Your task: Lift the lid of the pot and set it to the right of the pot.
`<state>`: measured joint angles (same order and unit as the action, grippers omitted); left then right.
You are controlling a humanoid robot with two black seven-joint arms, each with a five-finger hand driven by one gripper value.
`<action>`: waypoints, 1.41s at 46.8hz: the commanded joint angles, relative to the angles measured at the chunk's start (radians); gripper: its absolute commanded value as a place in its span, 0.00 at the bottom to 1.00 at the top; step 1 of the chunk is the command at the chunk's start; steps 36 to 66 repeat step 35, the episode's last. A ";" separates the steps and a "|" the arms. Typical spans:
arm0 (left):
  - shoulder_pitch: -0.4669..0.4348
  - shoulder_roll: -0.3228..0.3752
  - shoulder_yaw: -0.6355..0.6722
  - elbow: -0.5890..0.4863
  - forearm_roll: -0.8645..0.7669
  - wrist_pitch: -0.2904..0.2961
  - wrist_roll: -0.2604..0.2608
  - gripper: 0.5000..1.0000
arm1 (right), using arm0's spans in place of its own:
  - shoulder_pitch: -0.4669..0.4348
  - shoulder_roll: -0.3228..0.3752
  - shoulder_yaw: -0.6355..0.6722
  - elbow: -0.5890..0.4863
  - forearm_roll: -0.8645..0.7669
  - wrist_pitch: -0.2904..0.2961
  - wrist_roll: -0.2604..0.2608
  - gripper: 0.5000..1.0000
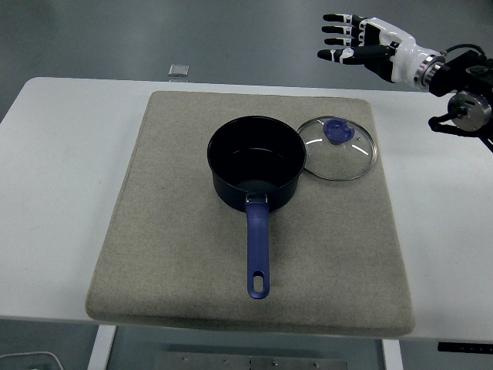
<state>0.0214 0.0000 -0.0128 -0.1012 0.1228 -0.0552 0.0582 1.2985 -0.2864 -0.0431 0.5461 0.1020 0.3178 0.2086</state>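
Head view: the pot (256, 163) sits uncovered near the middle of the grey mat (169, 254) on the white table (54, 193), with its blue handle (258, 250) pointing toward the near edge. The lid (337, 148), clear glass with a blue knob (337, 130), lies flat on the mat just to the right of the pot; its left rim looks to touch or slightly overlap the pot's rim, and I cannot tell which. The right hand (362, 40) is raised well above and behind the lid, beyond the table's far edge, fingers (337, 28) spread, empty. The left arm is not in the picture. A small grey object (179, 71) lies at the far edge of the table, clear of the work. Judgement: placement appears complete, and the step in hand is the retreat. To do it well, the arm should travel up and back toward the right edge, with the fingers loose and the wrist high so nothing brushes the knob or nudges the lid against the pot. The glass lid would slide or ring easily if clipped.
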 commanded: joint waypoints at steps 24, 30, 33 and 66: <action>0.000 0.000 -0.001 0.000 0.000 0.000 0.000 1.00 | -0.090 0.003 0.137 -0.022 0.323 0.026 -0.147 0.81; 0.000 0.000 -0.001 0.000 0.000 0.000 0.000 1.00 | -0.097 0.003 0.135 -0.020 0.320 0.027 -0.147 0.81; 0.000 0.000 -0.001 0.000 0.000 0.000 0.000 1.00 | -0.105 0.003 0.137 -0.018 0.318 0.026 -0.147 0.81; 0.000 0.000 0.001 0.000 0.000 0.000 0.000 1.00 | -0.105 0.003 0.137 -0.018 0.318 0.026 -0.147 0.81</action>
